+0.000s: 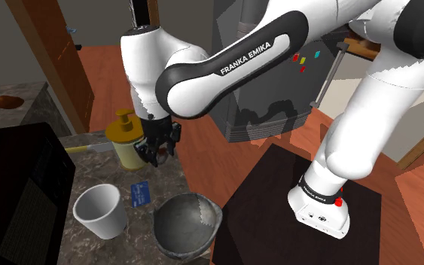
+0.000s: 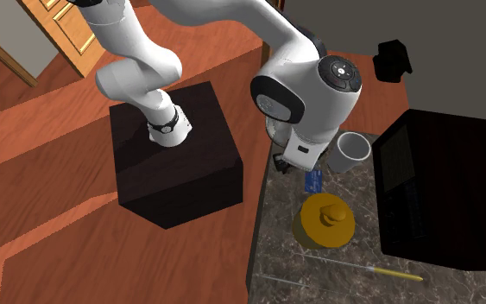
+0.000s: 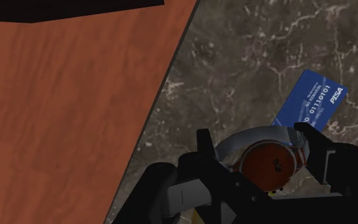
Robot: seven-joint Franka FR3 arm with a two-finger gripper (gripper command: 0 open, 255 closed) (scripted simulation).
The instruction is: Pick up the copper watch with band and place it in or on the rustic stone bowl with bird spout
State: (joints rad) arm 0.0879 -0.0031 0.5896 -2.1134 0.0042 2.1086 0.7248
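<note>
"FRANKA EMIKA" is printed in white on the dark joint cover of the arm (image 1: 251, 59). On the blue card (image 3: 311, 102), "PISA" is written in white beside digits read as "01110101"; the smaller lines cannot be read.

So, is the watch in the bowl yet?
No, the watch is clasped in the gripper above the counter, near a blue card.

Copper-faced watch (image 3: 268, 164), blue card (image 3: 311, 105), yellow bottle (image 2: 323, 220), dark veined countertop (image 3: 247, 51)
</note>
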